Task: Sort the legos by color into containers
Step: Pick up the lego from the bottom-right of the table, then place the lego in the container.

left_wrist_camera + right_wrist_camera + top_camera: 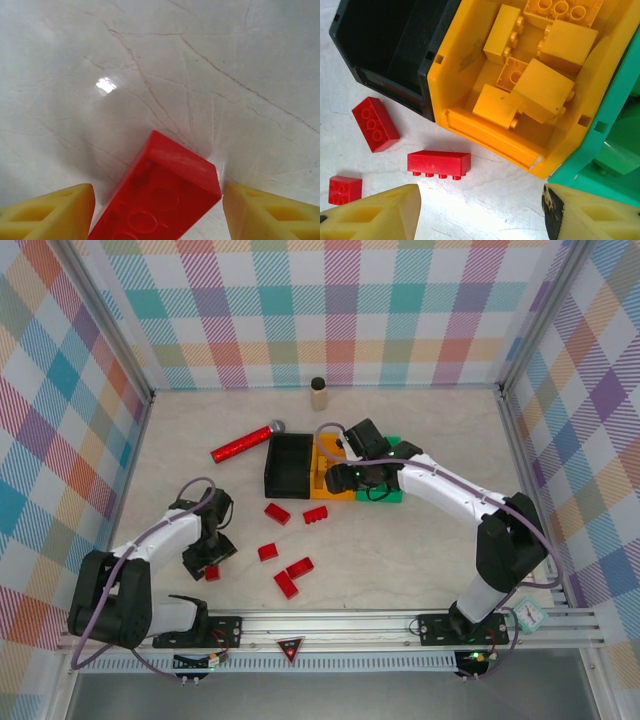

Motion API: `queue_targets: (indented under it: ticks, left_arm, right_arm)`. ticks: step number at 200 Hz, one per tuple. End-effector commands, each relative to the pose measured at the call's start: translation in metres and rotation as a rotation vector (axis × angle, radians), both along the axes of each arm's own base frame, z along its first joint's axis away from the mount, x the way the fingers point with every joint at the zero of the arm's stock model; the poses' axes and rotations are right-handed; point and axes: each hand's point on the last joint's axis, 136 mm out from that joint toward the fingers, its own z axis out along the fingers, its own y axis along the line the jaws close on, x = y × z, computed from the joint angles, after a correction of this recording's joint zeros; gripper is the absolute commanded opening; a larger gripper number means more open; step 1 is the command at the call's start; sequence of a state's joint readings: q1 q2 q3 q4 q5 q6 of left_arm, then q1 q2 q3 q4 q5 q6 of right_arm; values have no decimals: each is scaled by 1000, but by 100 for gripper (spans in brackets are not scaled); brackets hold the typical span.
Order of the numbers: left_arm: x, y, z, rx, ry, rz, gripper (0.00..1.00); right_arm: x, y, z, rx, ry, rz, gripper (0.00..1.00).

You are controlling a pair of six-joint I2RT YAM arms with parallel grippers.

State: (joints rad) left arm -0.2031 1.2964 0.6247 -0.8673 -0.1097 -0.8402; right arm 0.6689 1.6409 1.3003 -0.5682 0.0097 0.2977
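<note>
A red lego (165, 190) lies on the table between my left gripper's (157, 217) yellow fingers, with a gap on each side; the jaws stand open around it. From above, that gripper (208, 560) hangs low over this brick (212, 572) at the near left. More red legos (277, 513) (315, 514) (268, 552) are scattered mid-table. The containers sit in a row: black (280, 480), orange (322, 453), green (392, 497). My right gripper (342, 480) hovers open and empty (480, 215) by the orange bin's (485, 135) front edge, which holds several yellow-orange bricks (542, 90).
A long red cylinder with a grey end (245, 443) lies left of the black bin. A tan upright cylinder (318, 393) stands at the back wall. Red bricks (439, 163) (375, 123) lie just in front of the bins. Plaid walls enclose three sides.
</note>
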Motion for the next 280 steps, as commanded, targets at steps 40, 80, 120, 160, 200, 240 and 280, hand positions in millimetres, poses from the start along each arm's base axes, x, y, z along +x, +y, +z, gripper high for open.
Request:
queue_targets:
  ticks: [40,80,120,160,200,240,280]
  left_arm:
    - [13,-19,-5,-127,-55,-10,40]
    - [39,-30,20,-169,-165,-65,26]
    - [92,-64,65,-274,-343,-158,25]
    - [150,-118,102,-315,-430,-340,27]
    - [201,-164,107,-330,-442,-454,29]
    - [230,-178,97,-320,-410,-491,39]
    - [221,-175,110,-319,-453,-527,62]
  right_arm:
    - [-4,4,5,16,-13,23,66]
    - [-6,3,2,17,-3,19,66]
    - [-16,2,-7,35,34,15,66]
    - [-44,2,-20,57,95,31,65]
    - [-77,7,-38,33,138,48,65]
    - [-111,33,-51,24,171,127,65]
    - [-163,71,-63,15,232,353,71]
